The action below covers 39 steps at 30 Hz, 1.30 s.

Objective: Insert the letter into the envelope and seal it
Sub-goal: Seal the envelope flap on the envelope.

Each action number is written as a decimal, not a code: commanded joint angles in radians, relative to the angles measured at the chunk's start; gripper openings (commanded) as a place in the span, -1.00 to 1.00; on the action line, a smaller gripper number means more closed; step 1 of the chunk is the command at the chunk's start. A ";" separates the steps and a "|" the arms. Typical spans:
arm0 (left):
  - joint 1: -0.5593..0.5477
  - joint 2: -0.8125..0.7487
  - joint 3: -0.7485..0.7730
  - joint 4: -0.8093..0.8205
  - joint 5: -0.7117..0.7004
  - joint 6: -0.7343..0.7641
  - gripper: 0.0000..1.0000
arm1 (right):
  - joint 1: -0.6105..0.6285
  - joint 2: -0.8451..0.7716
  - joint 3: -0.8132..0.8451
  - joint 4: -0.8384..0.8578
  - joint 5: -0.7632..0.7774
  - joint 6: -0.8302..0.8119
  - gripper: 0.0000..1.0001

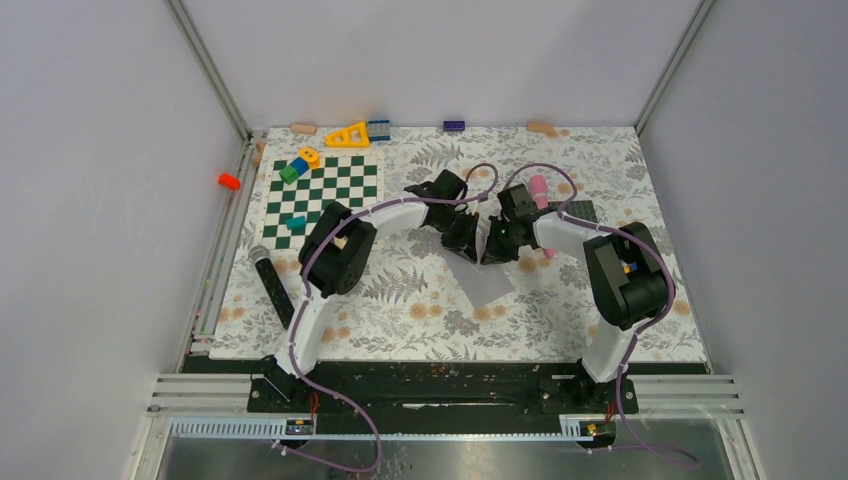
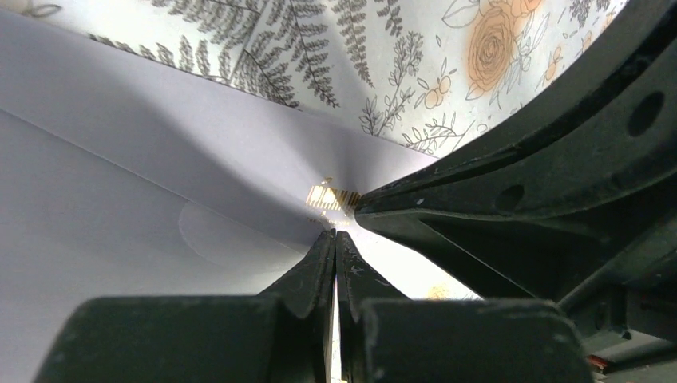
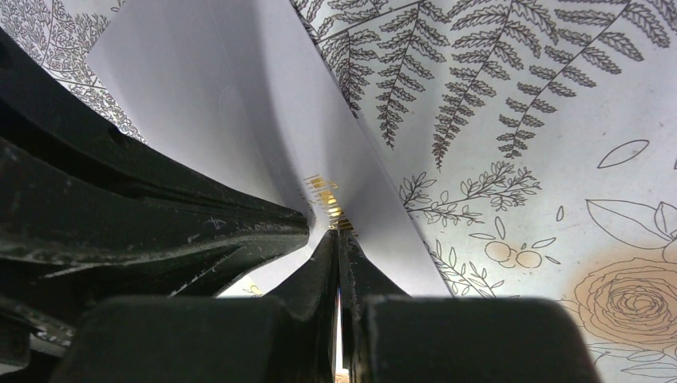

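Note:
The pale grey-lavender envelope point(image 1: 486, 284) lies slanted on the floral cloth at the table's middle, its far end lifted between my two grippers. My left gripper point(image 1: 468, 247) and right gripper point(image 1: 496, 249) meet tip to tip over that end. In the left wrist view my left gripper point(image 2: 335, 236) is shut on a fold of the envelope point(image 2: 120, 199), next to a small gold-printed mark point(image 2: 330, 195). In the right wrist view my right gripper point(image 3: 338, 236) is shut on the same paper point(image 3: 207, 96) by the gold mark point(image 3: 326, 198). I cannot tell the letter apart from the envelope.
A green-and-white checkerboard mat point(image 1: 325, 195) with coloured blocks lies at the back left. A black stick-shaped object point(image 1: 272, 283) lies at the left edge. A pink object point(image 1: 538, 187) and a dark studded plate point(image 1: 580, 211) sit behind the right arm. Small blocks line the back edge.

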<state>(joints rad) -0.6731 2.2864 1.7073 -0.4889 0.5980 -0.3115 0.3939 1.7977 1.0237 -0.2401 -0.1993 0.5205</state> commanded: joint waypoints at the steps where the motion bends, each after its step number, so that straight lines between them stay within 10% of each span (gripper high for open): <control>1: -0.027 0.006 -0.025 -0.089 0.015 0.057 -1.00 | 0.002 0.043 -0.004 -0.046 0.097 -0.030 -1.00; 39: 0.012 0.026 0.063 -0.136 -0.059 0.012 -1.00 | 0.002 0.044 -0.003 -0.045 0.078 -0.037 -1.00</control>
<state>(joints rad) -0.6453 2.2929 1.7443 -0.6113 0.5816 -0.3252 0.3939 1.7985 1.0252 -0.2420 -0.2005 0.5198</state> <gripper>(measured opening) 0.005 0.017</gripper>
